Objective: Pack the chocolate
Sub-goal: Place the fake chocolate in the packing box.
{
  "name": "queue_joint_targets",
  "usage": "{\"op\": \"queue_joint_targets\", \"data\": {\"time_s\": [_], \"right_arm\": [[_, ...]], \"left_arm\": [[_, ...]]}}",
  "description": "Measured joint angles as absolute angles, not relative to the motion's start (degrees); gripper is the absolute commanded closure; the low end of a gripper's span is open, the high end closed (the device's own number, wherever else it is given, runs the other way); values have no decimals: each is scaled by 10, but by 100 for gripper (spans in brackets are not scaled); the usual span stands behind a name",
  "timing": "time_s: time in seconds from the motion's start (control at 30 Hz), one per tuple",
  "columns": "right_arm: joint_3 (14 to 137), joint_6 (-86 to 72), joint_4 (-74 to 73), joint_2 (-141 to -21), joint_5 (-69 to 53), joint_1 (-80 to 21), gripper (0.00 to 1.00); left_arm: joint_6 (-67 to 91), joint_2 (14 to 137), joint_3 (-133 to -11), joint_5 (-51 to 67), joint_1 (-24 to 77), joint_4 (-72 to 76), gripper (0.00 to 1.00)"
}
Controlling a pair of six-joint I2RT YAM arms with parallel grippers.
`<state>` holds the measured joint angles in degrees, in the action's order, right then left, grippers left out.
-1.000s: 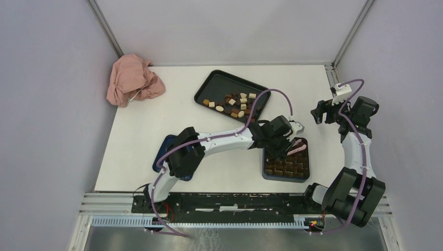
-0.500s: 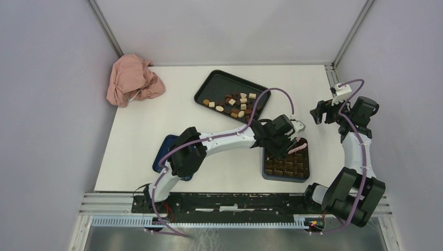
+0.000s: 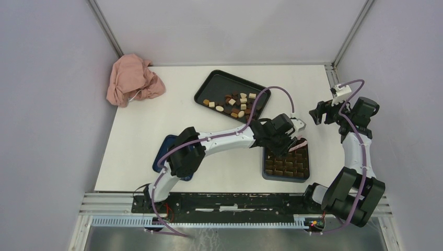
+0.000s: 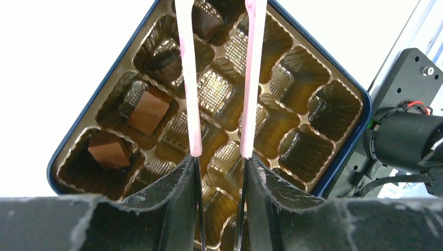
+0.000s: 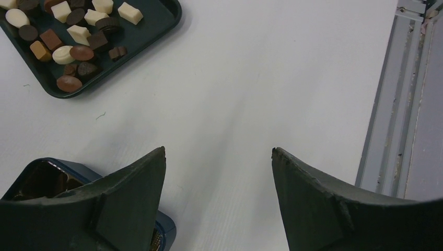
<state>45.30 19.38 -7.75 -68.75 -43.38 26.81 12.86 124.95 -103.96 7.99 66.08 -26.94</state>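
**Two Arms: Tongs Over the Box, Loose Stock on the Tray**

**1. Surroundings**
- A crumpled pink cloth (image 3: 133,79) lies at the upper left of the top view, well apart from everything else.
- A black tray (image 3: 217,85) sits at upper centre of the white table (image 3: 156,120), turned at an angle.
- A dark blue box (image 3: 286,179) with a brown grid insert lies lower right of centre.
- A dark blue flat item (image 3: 163,151) lies left of centre, partly under the left arm. What it is cannot be told.

**2. Obstructions**
- The left arm crosses the table from lower left to the box. Its wrist covers the box's upper left part in the top view.
- A purple cable (image 3: 277,90) arcs over the tray's right end.

**3. End effectors**
- The left gripper (image 4: 222,166) pinches the pink tongs (image 4: 187,78), one finger against each tong arm.
- The tong arms run parallel and apart over the box cells. Their tips leave the top edge of the left wrist view, so their load cannot be told.
- The right gripper (image 5: 217,157) is spread wide with nothing between its fingers. It hangs over bare table at the right of the top view.

**4. Task items**
- The chocolate pieces (image 3: 235,103) lie loose on the lower half of the tray. They are up and left of the left gripper, near it but apart.
- In the right wrist view they appear in the upper left corner.
- Packed pieces (image 4: 149,110) sit in box cells. Two brown squares lie left of the left tong arm, and darker ones lie toward the top of the left wrist view.
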Motion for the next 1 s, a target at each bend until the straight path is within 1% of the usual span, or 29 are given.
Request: {"op": "queue_joint_targets", "data": {"time_s": [0.1, 0.33, 0.43, 0.6, 0.83, 1.0], "right_arm": [[451, 196, -78, -687, -445, 268, 20], [444, 204, -77, -679, -474, 268, 20], [441, 209, -78, -675, -488, 268, 20], [434, 215, -73, -667, -515, 268, 21], [420, 220, -66, -660, -541, 267, 21], [417, 220, -63, -660, -544, 262, 21]], "left_arm": [[129, 1227, -1007, 79, 661, -252, 59], [138, 1112, -895, 79, 644, -212, 59], [140, 1056, -842, 81, 614, -197, 59], [140, 994, -774, 95, 522, -193, 59], [139, 983, -763, 133, 399, -229, 59], [132, 999, -806, 148, 343, -303, 59]]}}
